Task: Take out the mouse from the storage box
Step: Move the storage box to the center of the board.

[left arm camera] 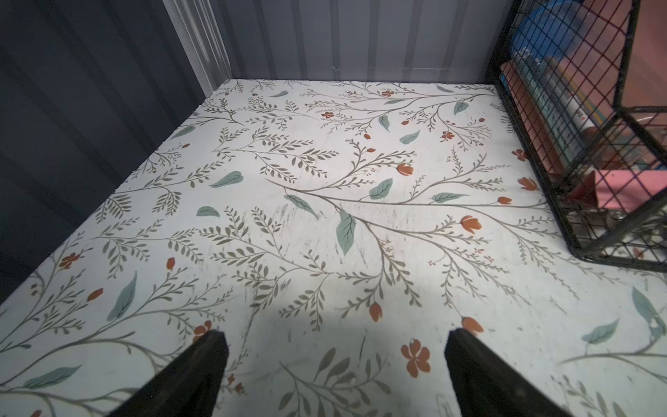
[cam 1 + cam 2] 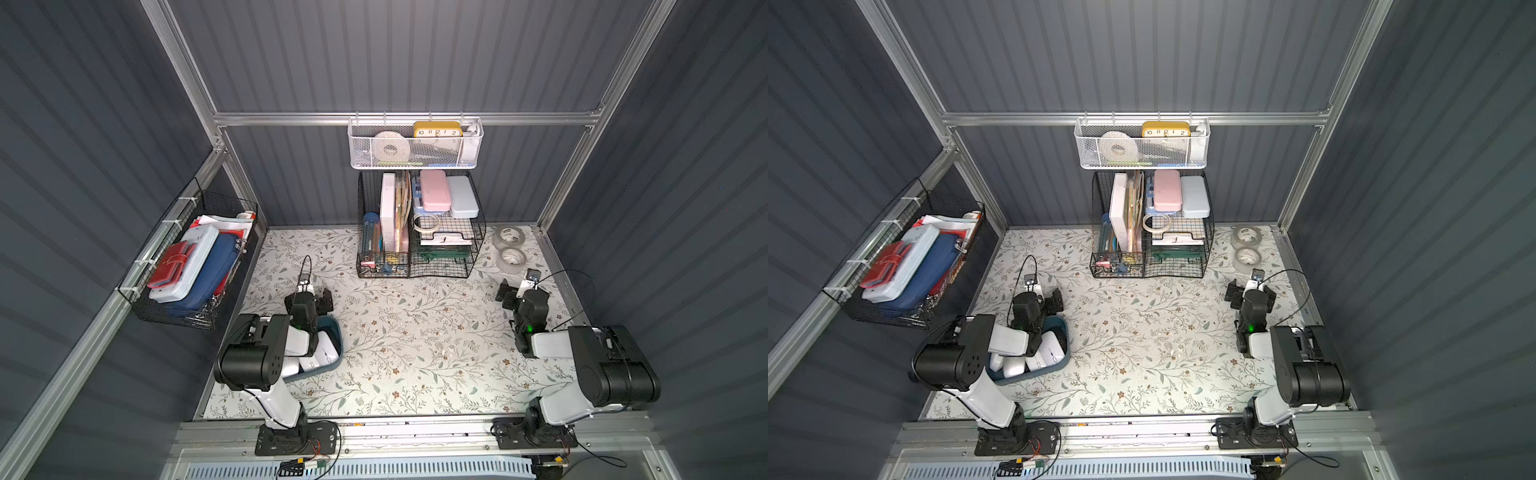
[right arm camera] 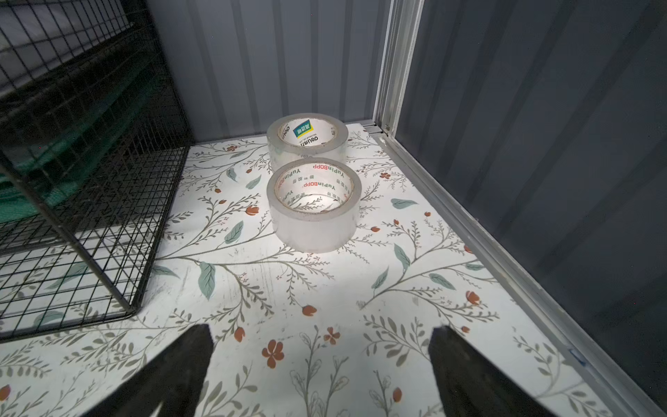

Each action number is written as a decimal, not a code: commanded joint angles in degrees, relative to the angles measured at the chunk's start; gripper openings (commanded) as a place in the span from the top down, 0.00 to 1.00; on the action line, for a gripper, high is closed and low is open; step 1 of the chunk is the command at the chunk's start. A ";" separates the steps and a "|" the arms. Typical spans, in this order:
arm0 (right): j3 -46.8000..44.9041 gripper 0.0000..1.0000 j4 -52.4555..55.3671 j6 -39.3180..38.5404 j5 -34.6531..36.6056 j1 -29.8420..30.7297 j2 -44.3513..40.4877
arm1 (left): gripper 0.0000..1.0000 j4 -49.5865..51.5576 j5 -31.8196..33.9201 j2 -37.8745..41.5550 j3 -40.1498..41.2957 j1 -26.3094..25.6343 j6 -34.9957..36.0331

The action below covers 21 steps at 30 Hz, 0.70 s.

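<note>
Top views, storage box: the teal storage box (image 2: 340,341) sits on the floral table (image 2: 415,353) by the left arm's base. In both top views that arm's forearm covers part of it.
Top views, mouse: several white mice (image 2: 1051,348) lie side by side inside the tub; none is out yet.
Top views, left gripper: the left gripper (image 2: 309,297) hangs just past the tub's far edge, not over the mice. This is likely a ready pose before reaching in.
Top views, right gripper: the right gripper (image 2: 1252,291) is well apart near the tape rolls (image 2: 1246,247) — probably parked clear, since the left arm is nearer the tub.
Left wrist: jaws spread wide with nothing between them. Only bare table and the black wire basket (image 1: 577,144) show, so the tub lies outside this camera's view.
Right wrist: jaws just as wide and empty, facing the two tape rolls — these stand touching.
</note>
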State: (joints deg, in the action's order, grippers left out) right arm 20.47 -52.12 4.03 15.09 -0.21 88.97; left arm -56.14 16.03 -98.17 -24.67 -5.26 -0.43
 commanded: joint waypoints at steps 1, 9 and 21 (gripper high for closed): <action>0.89 0.01 -0.35 0.80 -2.77 -0.10 -0.74 | 0.01 0.06 -0.83 0.52 -0.47 0.25 0.80; 0.89 0.01 -0.42 0.79 -2.66 -0.05 -0.74 | 0.01 0.55 -0.87 0.52 -0.79 0.54 0.50; 0.39 0.01 -1.12 -3.45 -12.76 0.08 -0.99 | 0.00 1.39 1.26 4.47 0.62 1.17 -0.37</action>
State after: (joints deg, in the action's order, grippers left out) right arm 20.47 -52.10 3.81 10.83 -0.30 88.97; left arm -54.59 16.73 -96.92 -25.02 -3.73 -0.95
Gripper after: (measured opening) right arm 0.989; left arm 0.994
